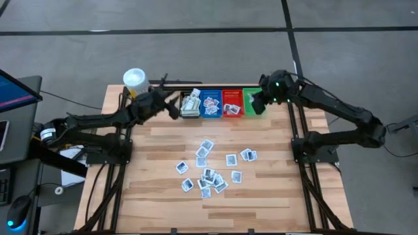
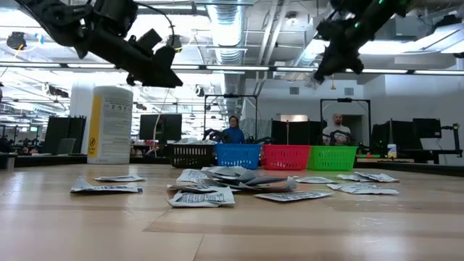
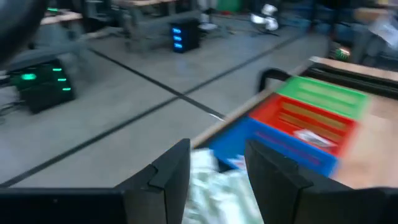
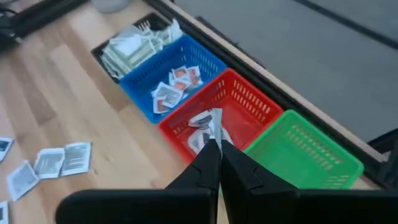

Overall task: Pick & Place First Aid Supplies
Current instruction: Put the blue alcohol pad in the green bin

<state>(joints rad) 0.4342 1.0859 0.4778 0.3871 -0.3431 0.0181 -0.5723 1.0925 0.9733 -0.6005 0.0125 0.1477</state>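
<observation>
The packets strewn on the tabletop short of the red bin look featherlight, thin and floppy. Pinch one by an edge. Left tool gapes empty over the black bin; right tool is closed on a packet.

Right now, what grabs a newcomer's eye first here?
The loose heap of packets mid-table, then the row of bins along the far edge: black bin, blue bin, red bin, green bin. The right tool hangs shut over the green one, pinching a packet.

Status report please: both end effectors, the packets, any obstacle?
Left end effector open above black bin. Right end effector shut on a packet, over green bin. Packets wait mid-table. No obstacle seen.
</observation>
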